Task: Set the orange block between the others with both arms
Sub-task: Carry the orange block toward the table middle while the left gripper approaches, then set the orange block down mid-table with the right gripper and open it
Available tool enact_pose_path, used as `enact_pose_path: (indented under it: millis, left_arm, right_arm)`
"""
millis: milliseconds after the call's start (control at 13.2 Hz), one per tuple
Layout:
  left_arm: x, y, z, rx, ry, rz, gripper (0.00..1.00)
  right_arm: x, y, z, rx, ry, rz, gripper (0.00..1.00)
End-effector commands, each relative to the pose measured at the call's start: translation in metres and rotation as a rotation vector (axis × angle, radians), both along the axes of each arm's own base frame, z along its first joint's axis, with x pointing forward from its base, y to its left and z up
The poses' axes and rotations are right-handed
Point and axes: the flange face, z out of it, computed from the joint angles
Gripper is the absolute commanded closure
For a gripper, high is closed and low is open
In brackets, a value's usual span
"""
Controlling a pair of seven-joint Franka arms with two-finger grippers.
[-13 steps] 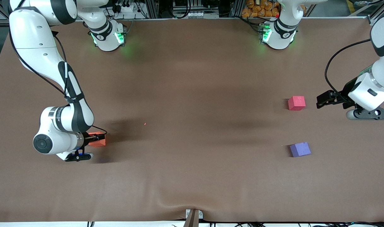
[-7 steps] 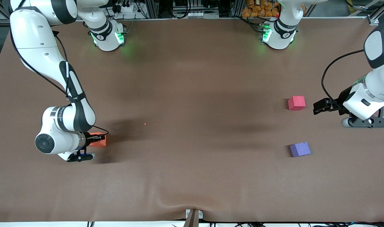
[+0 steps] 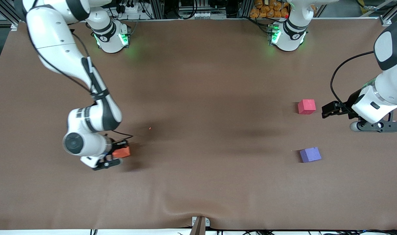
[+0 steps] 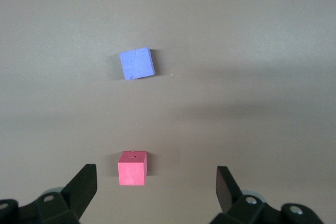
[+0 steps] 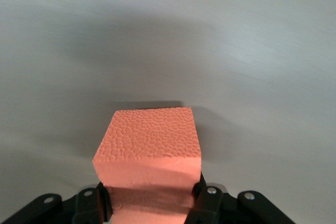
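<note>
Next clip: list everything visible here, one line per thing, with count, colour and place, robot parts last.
orange block: one, bright orange, held in the right gripper toward the right arm's end of the table.
pinkish-red block: one, on the table toward the left arm's end, by the left gripper.
purple block: one, on the table nearer the front camera than the pinkish-red block.
table: one, covered in brown cloth.
right gripper: one, black, fingers shut on the orange block.
left gripper: one, black, fingers open, beside the pinkish-red block, holding nothing.
</note>
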Motion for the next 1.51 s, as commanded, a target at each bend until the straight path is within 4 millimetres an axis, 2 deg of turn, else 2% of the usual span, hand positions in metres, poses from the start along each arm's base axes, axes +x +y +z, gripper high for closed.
enact_pose_path:
  millis: [0, 454, 605, 756, 908, 1059, 1210, 1286, 1437]
  left_arm:
    - [-0.002, -0.002, -0.003, -0.016, 0.012, -0.001, 0.0]
    - [-0.001, -0.02, -0.016, -0.015, 0.035, -0.008, 0.0]
    - [0.0, -0.027, -0.022, -0.014, 0.044, -0.008, 0.0]
    - [0.0, -0.04, -0.026, -0.013, 0.05, -0.014, 0.0]
    - [-0.001, -0.052, -0.023, -0.01, 0.044, -0.004, 0.0]
    - [0.001, -0.067, -0.037, 0.001, 0.063, -0.029, 0.0]
    - [0.001, -0.075, -0.042, 0.001, 0.069, -0.036, 0.0]
    - [0.001, -0.081, -0.044, 0.003, 0.07, -0.01, 0.0]
    - [0.005, -0.092, -0.051, 0.006, 0.076, 0.053, 0.0]
  right_arm:
    - [-0.013, 0.054, 0.009, 0.026, -0.014, 0.038, 0.45]
    - [-0.055, 0.176, 0.013, 0.037, -0.033, -0.105, 0.43]
    - [-0.069, 0.209, 0.008, 0.052, -0.047, -0.18, 0.4]
    - [-0.079, 0.23, 0.007, 0.068, -0.042, -0.225, 0.4]
    - [-0.085, 0.242, 0.003, 0.078, -0.027, -0.242, 0.35]
    - [-0.095, 0.255, -0.002, 0.151, 0.052, -0.318, 0.31]
    - [-0.097, 0.258, -0.006, 0.179, 0.085, -0.349, 0.16]
    - [-0.097, 0.257, -0.007, 0.178, 0.086, -0.349, 0.02]
    - [-0.089, 0.248, -0.004, 0.181, 0.08, -0.358, 0.0]
